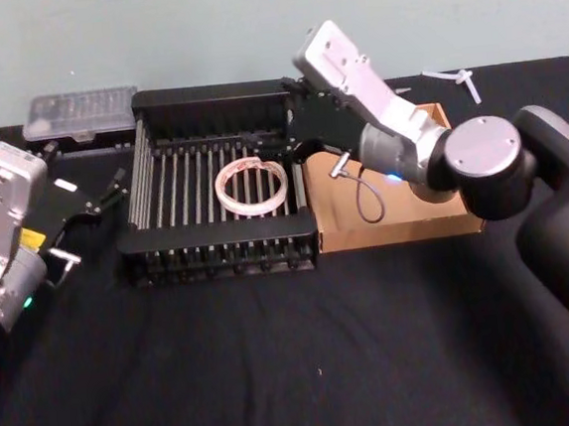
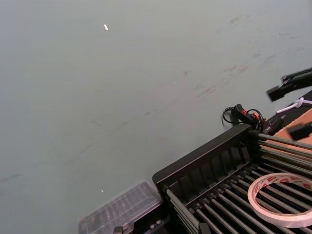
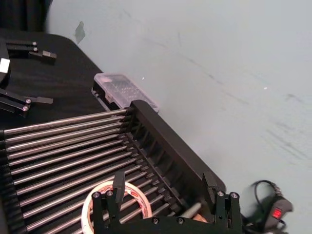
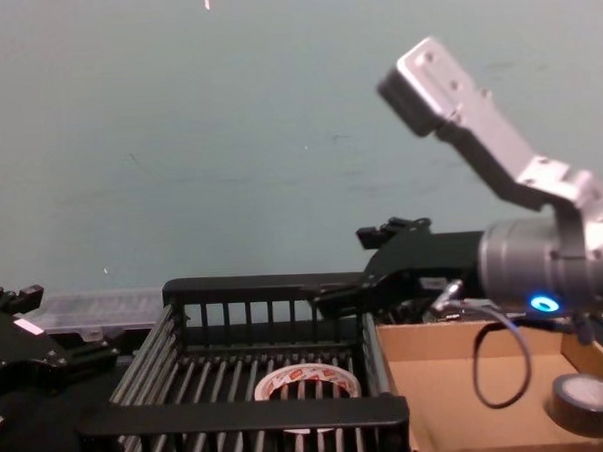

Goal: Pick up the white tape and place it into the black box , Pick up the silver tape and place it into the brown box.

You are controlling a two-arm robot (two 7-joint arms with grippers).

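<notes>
- Head view: the white tape [image 1: 252,186] lies flat on the bars inside the black box [image 1: 210,98]; the right gripper [image 1: 281,153] hangs over that box's far right corner, the left gripper [image 1: 113,193] sits just outside its left wall, fingers apart
- Left wrist view: red print on the ring's core, unreadable
- Right wrist view: right fingers [image 3: 118,181] spread, holding nothing
- Chest view: the silver tape [image 4: 587,401] rests in the brown box [image 4: 460,419] beside the black box; probably light, stiff, best gripped across its wall

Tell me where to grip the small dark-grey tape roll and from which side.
Pinch one wall of the small dark-grey tape roll, one finger in its pale hole and one outside, coming straight down. It lies flat, hole up, on the shallow brown cardboard tray, whose low walls hinder a sideways approach. The right pincer is probably nearest.
</notes>
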